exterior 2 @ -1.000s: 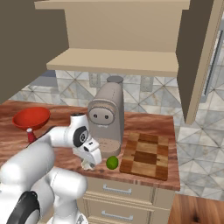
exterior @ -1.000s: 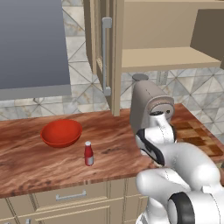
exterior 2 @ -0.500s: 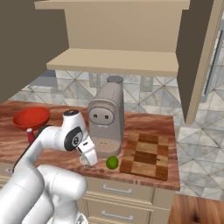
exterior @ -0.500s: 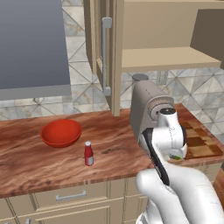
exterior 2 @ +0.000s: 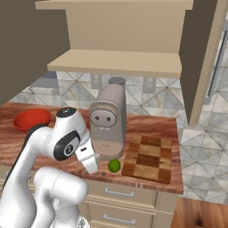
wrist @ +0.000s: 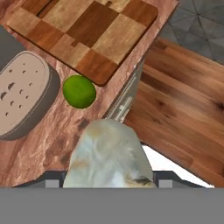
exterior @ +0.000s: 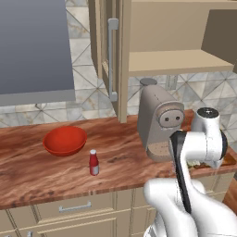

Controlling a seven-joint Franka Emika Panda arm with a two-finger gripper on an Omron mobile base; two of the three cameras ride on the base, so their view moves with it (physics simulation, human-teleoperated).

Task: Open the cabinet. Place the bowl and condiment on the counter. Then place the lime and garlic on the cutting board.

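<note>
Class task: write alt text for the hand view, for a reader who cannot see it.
A pale, lumpy garlic bulb fills the lower middle of the picture, close to the camera. Beyond it a lime lies on the counter, just off a corner of the checkered cutting board, beside a grey coffee machine's base.

Even, soft rendered light, faint shadows under the shelf, no glare, hand view slightly blurred

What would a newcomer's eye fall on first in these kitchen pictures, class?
Probably the white robot arm bent low over the counter's front edge, with a pale lumpy garlic in its gripper. Next, the green lime beside the cutting board, and the red bowl with the condiment in front of it.
</note>
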